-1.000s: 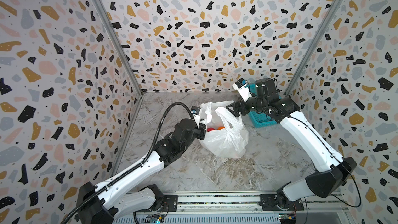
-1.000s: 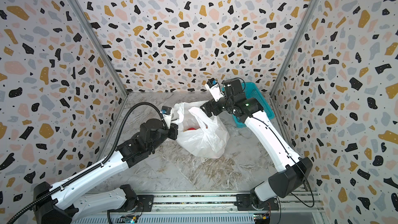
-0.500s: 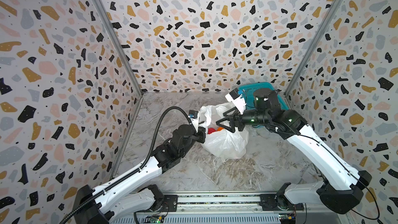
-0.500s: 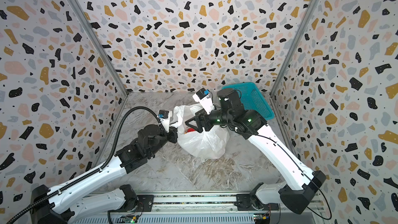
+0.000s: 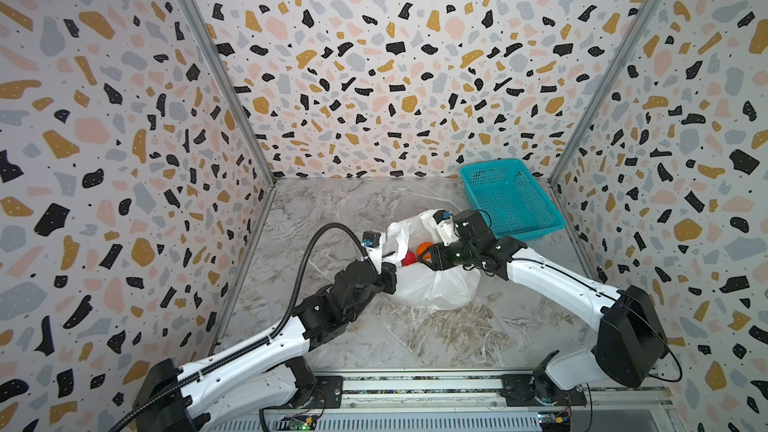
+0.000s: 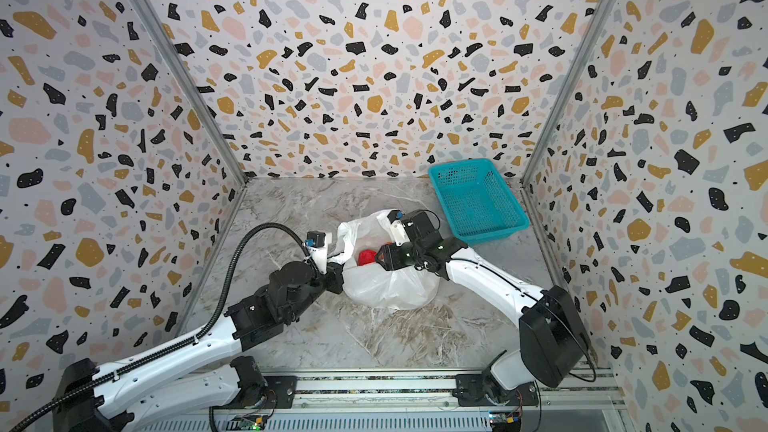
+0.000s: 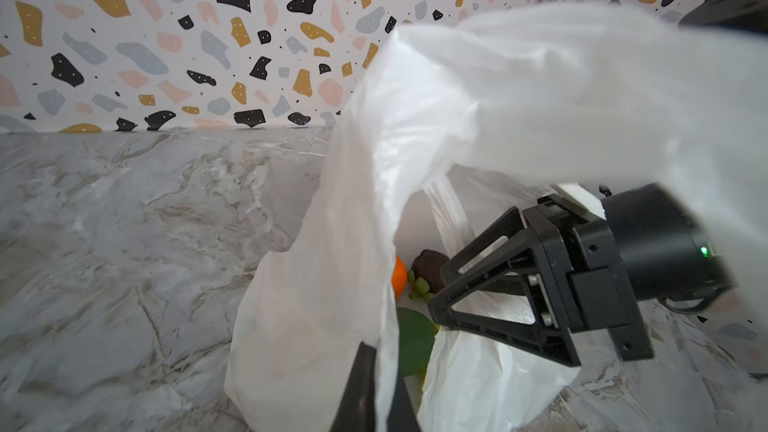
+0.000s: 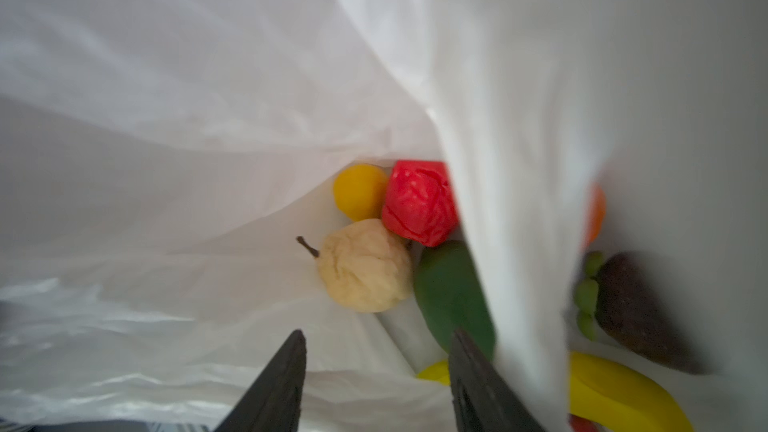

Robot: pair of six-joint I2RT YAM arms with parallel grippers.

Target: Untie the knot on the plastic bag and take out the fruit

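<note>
My left gripper [image 5: 390, 280] is pinched tight on the left rim of the plastic bag [image 5: 432, 290], holding its mouth up and open. The bag sits mid-bench [image 5: 332, 209]. If that thin film slides out of the pinch, I judge the mouth would sag and bury everything below.

The bag is crinkly, translucent white, and a loose strip of it hangs down across the opening. The fruit [image 5: 409, 258] lies heaped at the bottom: a lemon [image 8: 359, 191], a red piece [image 8: 417, 203], a beige bumpy one [image 8: 365, 268], a green one [image 8: 449, 292], a banana [image 8: 615, 388], a dark purple-brown one [image 8: 640, 309] and a sliver of orange [image 8: 596, 214].

My right gripper [image 8: 378, 334] is inside the mouth, jaws partly apart with nothing between them. One finger is just beside the hanging strip, so closing could catch film instead of fruit. The smooth, rounded pieces might also squirt sideways.

The teal basket [image 5: 532, 232] stands apart, behind and to the right.
</note>
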